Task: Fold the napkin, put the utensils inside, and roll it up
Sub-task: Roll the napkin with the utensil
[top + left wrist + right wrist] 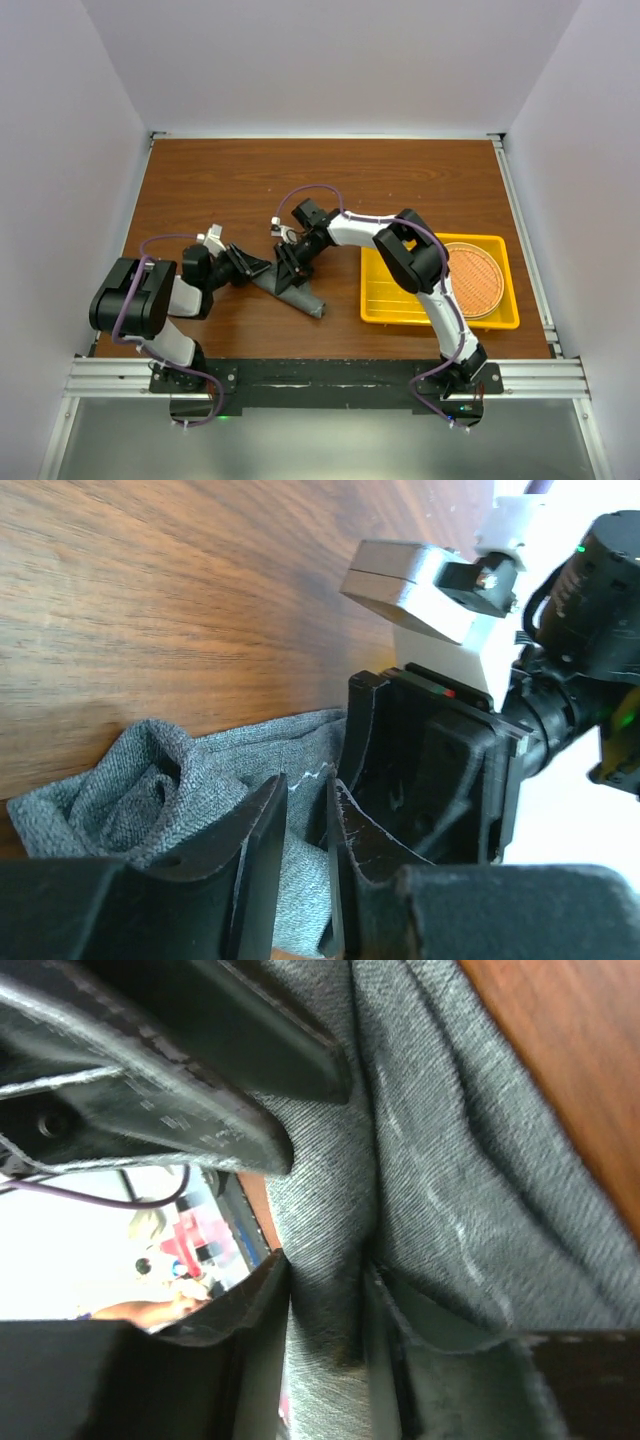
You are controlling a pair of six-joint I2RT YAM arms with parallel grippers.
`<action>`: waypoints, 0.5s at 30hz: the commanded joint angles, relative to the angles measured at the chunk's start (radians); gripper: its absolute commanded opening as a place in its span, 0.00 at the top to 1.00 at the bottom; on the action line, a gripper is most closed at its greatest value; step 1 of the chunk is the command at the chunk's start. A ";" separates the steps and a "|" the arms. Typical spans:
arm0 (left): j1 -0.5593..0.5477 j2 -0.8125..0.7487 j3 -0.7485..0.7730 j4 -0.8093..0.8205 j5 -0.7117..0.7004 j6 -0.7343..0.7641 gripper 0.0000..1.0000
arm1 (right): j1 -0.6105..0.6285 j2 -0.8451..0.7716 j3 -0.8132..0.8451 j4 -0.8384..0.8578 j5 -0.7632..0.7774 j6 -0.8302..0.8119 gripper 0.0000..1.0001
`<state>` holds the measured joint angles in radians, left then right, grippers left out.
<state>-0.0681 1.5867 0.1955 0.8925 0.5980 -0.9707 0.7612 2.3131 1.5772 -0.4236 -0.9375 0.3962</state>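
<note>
The napkin [305, 298] lies bunched into a narrow grey bundle on the wooden table, just left of the tray. Both grippers meet at its upper left end. My left gripper [262, 268] reaches in from the left. In the left wrist view its jaws [307, 800] stand narrow with a fold of the napkin [150, 780] filling the gap. My right gripper [290, 268] comes down from the right; its jaws [325, 1290] pinch a ridge of the napkin [440, 1160]. The two grippers sit almost touching. The utensils show in no view.
A yellow tray [400, 310] sits right of the bundle, with a round woven orange-brown mat [475, 278] in its right half. The right arm's forearm passes over the tray's left part. Bare wood stretches behind the grippers to the back wall.
</note>
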 commanded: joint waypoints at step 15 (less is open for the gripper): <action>-0.012 -0.011 -0.048 -0.236 -0.153 0.030 0.72 | 0.023 -0.287 -0.247 -0.202 0.595 -0.221 0.49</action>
<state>-0.0818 1.5524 0.1757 0.8761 0.5472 -1.0054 0.7662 2.0548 1.4227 -0.6010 -0.5209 0.2298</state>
